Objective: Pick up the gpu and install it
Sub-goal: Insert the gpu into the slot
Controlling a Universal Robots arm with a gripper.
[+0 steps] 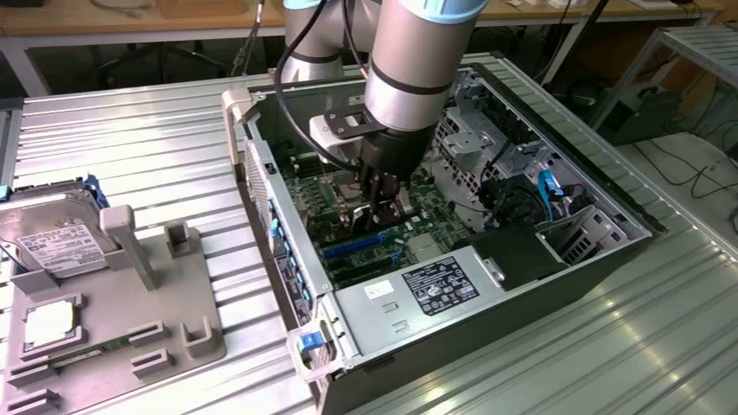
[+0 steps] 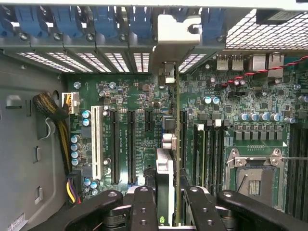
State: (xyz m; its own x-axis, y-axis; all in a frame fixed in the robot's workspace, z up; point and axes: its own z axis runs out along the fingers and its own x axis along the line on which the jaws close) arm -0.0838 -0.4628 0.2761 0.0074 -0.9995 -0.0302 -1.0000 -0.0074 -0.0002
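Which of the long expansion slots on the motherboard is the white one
The white slot is the outermost of the row, nearest the yellow and black cable bundle. The slots beside it, toward the gpu in the gripper, are black.

Open computer case (image 1: pixel 346 322) on a ribbed metal table (image 1: pixel 138 138); a hard drive (image 1: pixel 52 238) rests in a grey holder (image 1: pixel 173 333) beside it.

Robotics laboratory: robot arm (image 1: pixel 403 69) over an opened computer case (image 1: pixel 461 259) on a ribbed metal bench (image 1: pixel 127 147), cabled desks (image 1: pixel 138 22) behind.
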